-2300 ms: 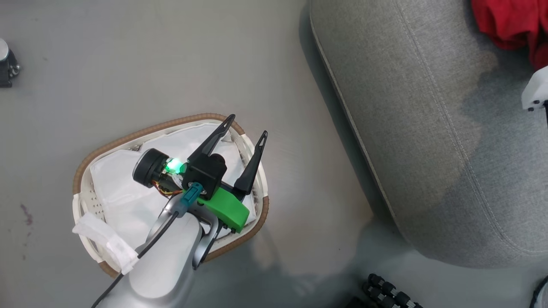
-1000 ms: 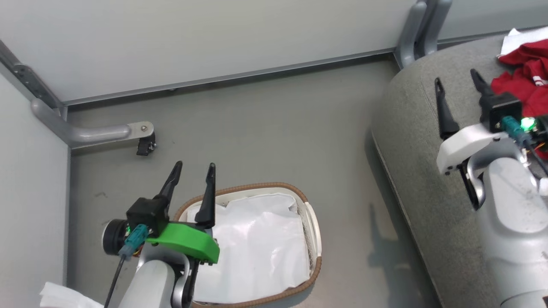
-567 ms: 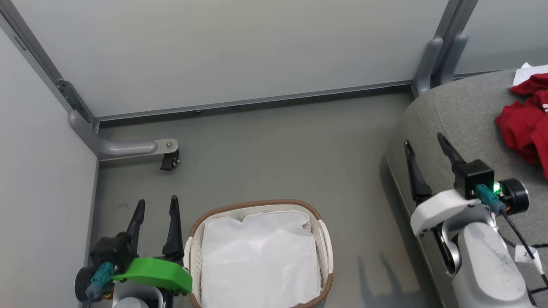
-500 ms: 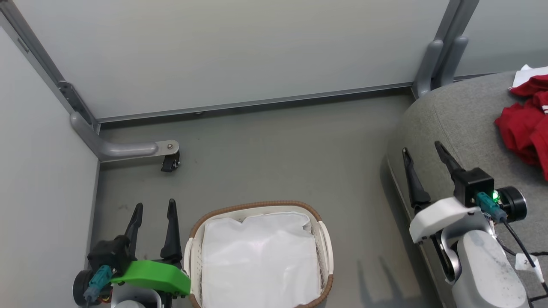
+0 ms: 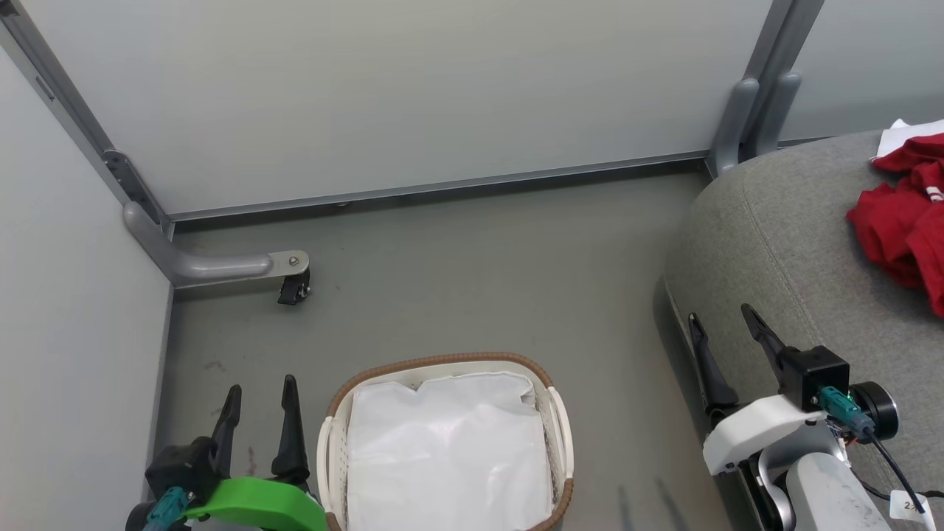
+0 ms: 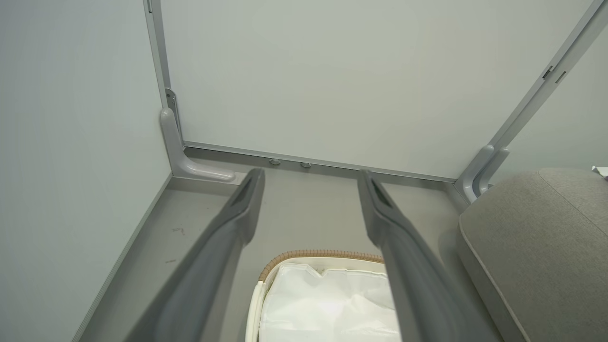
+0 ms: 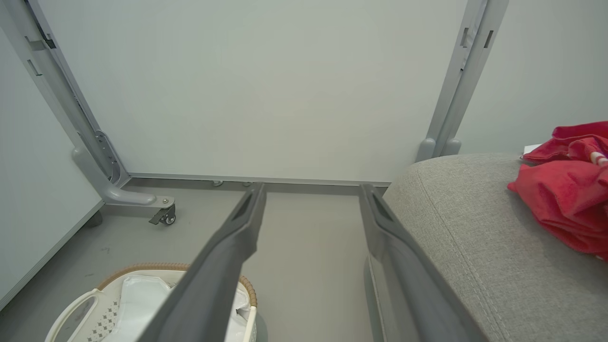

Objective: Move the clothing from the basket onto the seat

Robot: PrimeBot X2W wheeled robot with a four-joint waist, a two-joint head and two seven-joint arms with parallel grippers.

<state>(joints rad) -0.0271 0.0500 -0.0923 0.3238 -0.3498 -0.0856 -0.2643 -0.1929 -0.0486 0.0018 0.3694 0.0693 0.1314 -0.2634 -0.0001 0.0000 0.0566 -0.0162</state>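
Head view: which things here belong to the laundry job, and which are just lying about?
Part of the job:
red clothing, lying on the seat
basket, white liner showing inside

Just there:
grey caster leg
wall panels
floor

The left gripper has two long, dark, tapering fingers. Behind its jaws sit a bright green shell, a black block and a teal plug. The right gripper has the same fingers, but behind its jaws are a white shell, a round black cap, a black cable with a white tag, and a pale grey forearm.
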